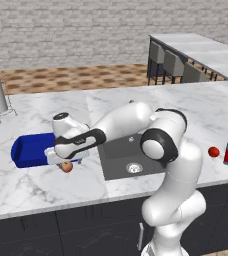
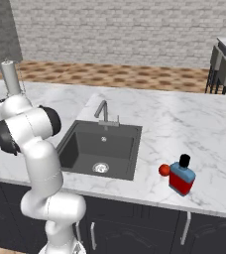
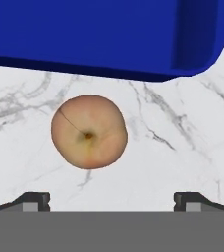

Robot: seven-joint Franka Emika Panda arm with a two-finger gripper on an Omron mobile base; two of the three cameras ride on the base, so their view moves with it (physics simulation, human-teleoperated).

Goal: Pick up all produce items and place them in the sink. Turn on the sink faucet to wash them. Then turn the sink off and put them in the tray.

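Apple (image 3: 89,131) on the counter just beside the blue tray (image 3: 84,34), under the claw (image 3: 112,199) – jaws wide apart, holding nothing – looks small, firm, smooth, likely to roll, so grip across its widest middle.

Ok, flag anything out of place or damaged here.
Nothing stands out. The apple sits whole on the counter beside the blue tray, the tomato near the red bottle; no spills.
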